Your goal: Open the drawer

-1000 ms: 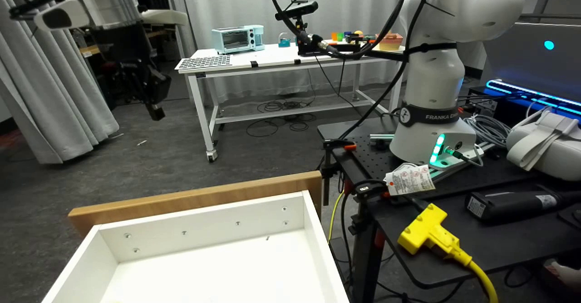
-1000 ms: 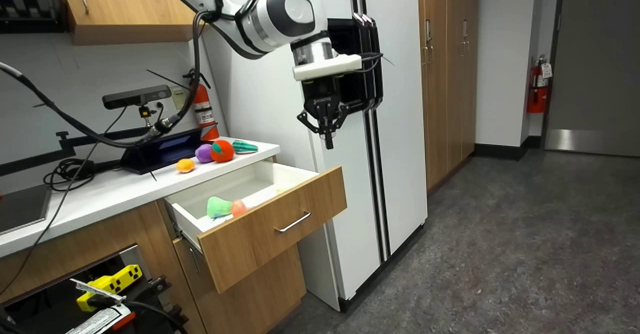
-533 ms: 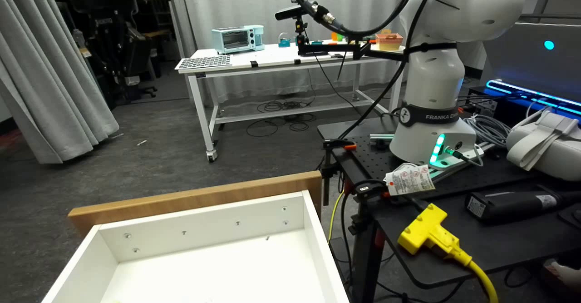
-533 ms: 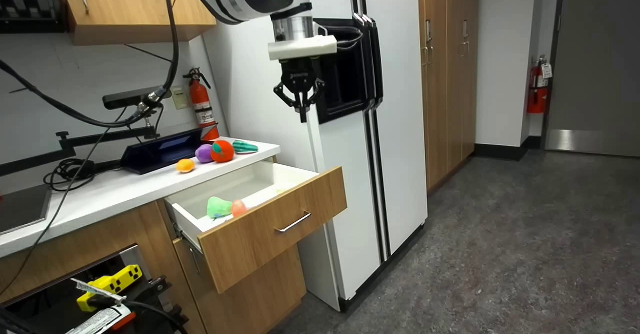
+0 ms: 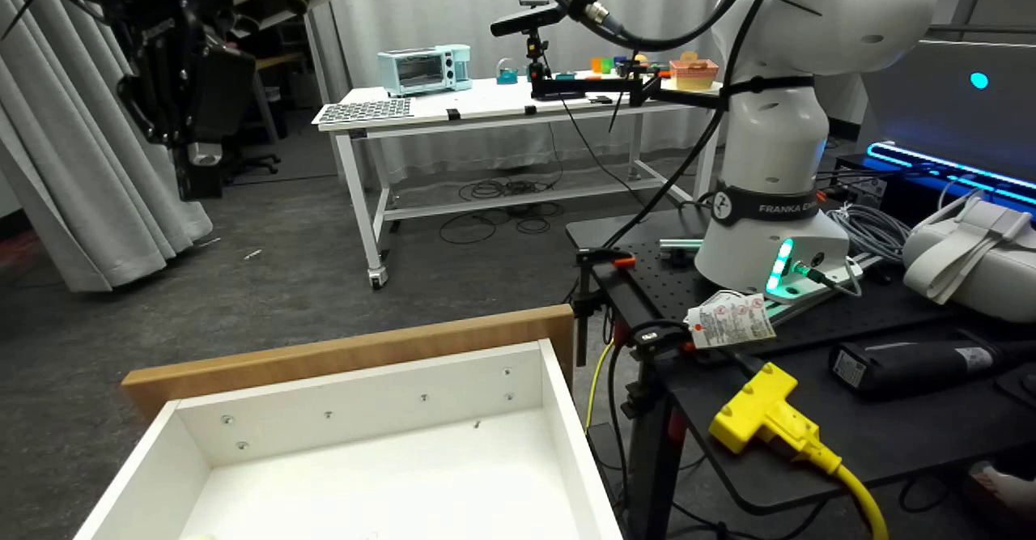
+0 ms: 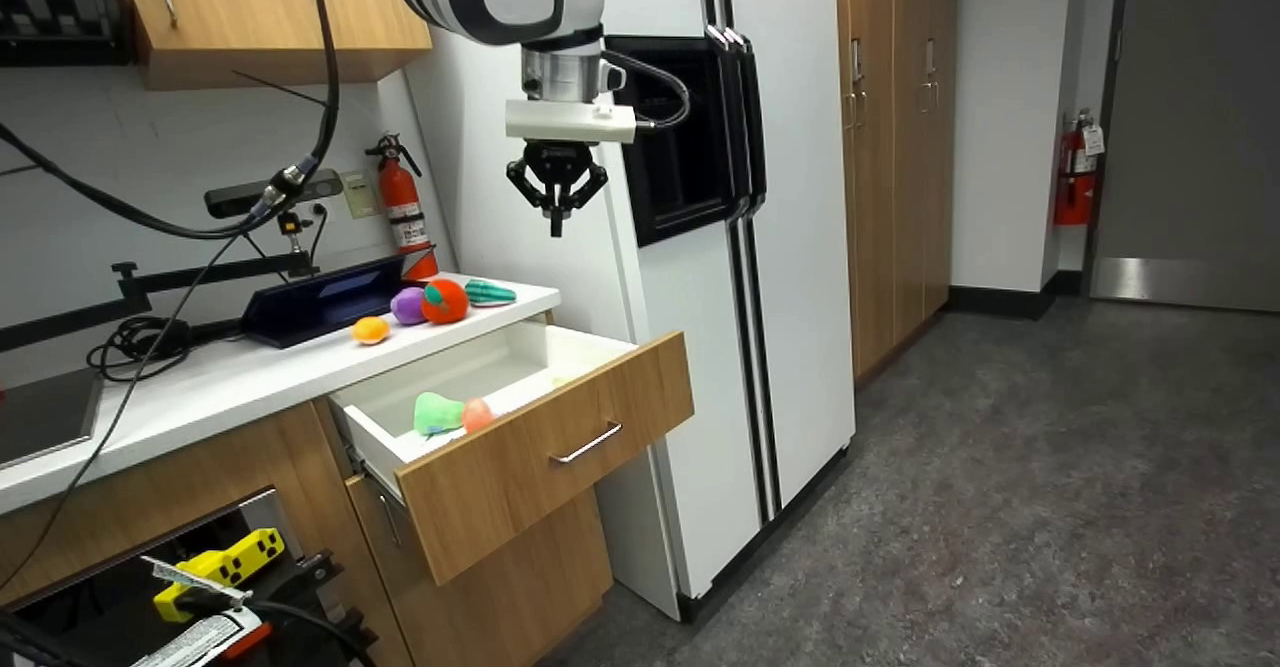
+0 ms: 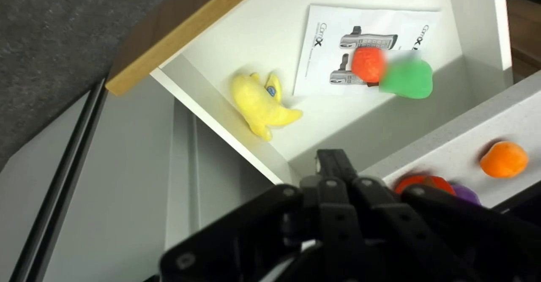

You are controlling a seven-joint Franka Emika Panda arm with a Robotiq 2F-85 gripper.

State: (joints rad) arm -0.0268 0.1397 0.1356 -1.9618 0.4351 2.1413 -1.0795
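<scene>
The drawer has white inner walls and a wooden front. It stands pulled out from under the counter in an exterior view [image 6: 545, 457], and its white inside fills the bottom of an exterior view [image 5: 364, 427]. My gripper [image 6: 556, 227] hangs above the drawer's back part, near the counter's end, touching nothing; it also shows at the upper left of an exterior view [image 5: 198, 188]. In the wrist view the gripper [image 7: 336, 153] has its fingertips together with nothing between them. The drawer [image 7: 338, 132] holds a yellow plush toy [image 7: 258, 104], a red ball [image 7: 368, 64], a green piece [image 7: 410, 79] and a paper sheet.
The white counter [image 6: 300, 372] carries an orange fruit [image 6: 370, 330], a tomato [image 6: 444, 301] and a dark tray [image 6: 320, 302]. A white fridge [image 6: 800, 347] stands beside the drawer. A black table [image 5: 809, 427] with a yellow power splitter [image 5: 757, 410] stands by the drawer's side.
My gripper has moved left and up in an exterior view, from in front of the fridge to above the drawer's back. It stays shut. The drawer has not moved.
</scene>
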